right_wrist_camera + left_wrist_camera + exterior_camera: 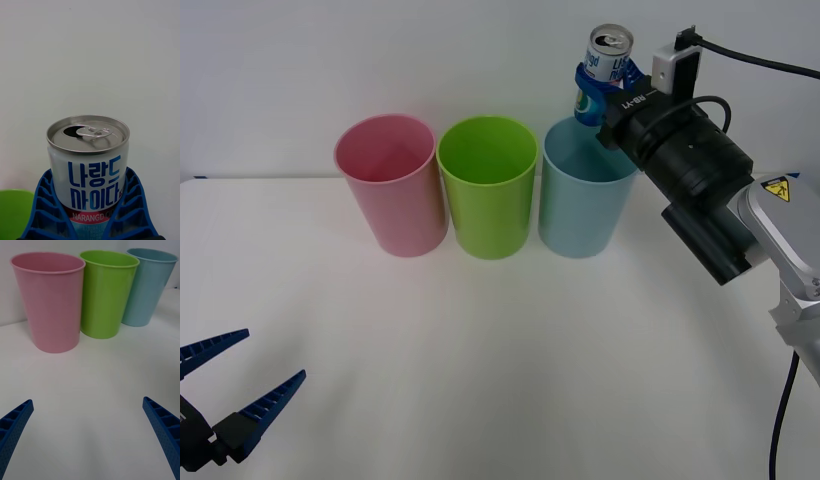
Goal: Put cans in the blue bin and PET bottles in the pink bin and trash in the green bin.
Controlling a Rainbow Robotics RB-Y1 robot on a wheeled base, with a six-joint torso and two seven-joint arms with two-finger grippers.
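The can (pixel 610 52), a small slim drink can with its tab already pulled open, is probably empty or nearly so: light, thin-walled and easily dented, with a smooth printed skin that could slip if pinched weakly. The sensible hold is across the middle of the body, well under the stiff rim, and that is how the right tool (pixel 592 92) has it: its blue ribbed fingers (pixel 41 210) are closed against both sides of the can's middle, leaving the silver top and lettering clear above them. In the front view the can sits upright at the upper right of the frame, lifted off the table (pixel 500 350) and hanging just above the far right part of the blue bin (pixel 585 195)'s rim, not yet inside it. The right arm reaches in from the right edge, forearm angled up and toward the bins, wrist roughly level. The green bin (pixel 487 185) stands in the middle, touching or nearly touching its neighbours, with the pink bin (pixel 390 180) at the left. The left tool (pixel 235 385) rests low at the lower left corner, fingers spread wide and holding nothing.
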